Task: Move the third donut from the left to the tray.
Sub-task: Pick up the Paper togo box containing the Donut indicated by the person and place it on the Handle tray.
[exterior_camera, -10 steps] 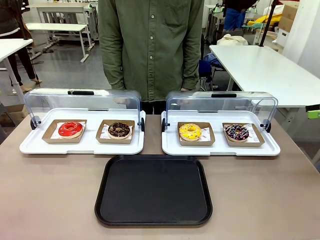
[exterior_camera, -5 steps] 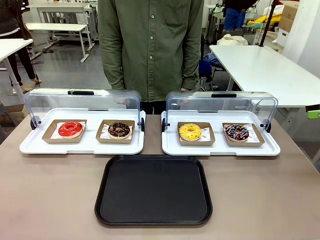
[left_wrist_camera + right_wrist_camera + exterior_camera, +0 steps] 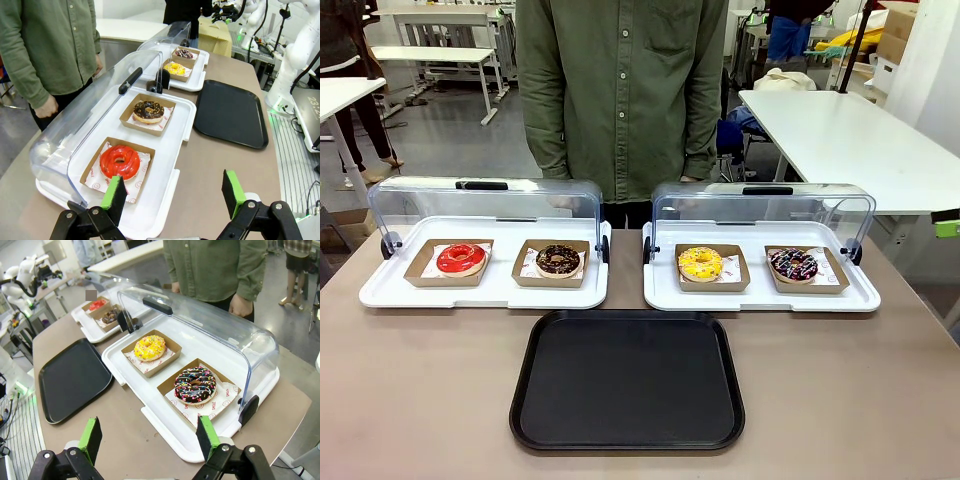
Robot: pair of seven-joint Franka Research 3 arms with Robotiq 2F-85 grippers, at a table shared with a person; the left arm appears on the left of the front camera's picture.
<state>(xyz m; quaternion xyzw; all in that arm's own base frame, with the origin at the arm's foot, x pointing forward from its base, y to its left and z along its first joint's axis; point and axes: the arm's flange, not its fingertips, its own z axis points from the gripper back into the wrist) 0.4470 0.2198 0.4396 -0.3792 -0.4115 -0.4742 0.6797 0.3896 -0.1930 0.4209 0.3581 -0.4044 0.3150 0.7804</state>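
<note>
Looking across the brown table point(image 3: 420, 400) at a person point(image 3: 620, 100) in a green shirt, standing at the far side. Finding the tray point(image 3: 627, 385) lying flat at the near middle, just in front of two white trays point(image 3: 760, 296) with clear lids swung back. Spotting the third donut point(image 3: 700, 263) sitting on its cardboard square point(image 3: 736, 281) in the right-hand white tray, left spot, apart from the tray. Holding the left gripper point(image 3: 174, 181) and right gripper point(image 3: 147, 422) spread wide, released.

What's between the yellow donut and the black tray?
Right wrist view: only the white tray's rim and a narrow bare strip of table lie between the yellow donut and the black tray.
</note>
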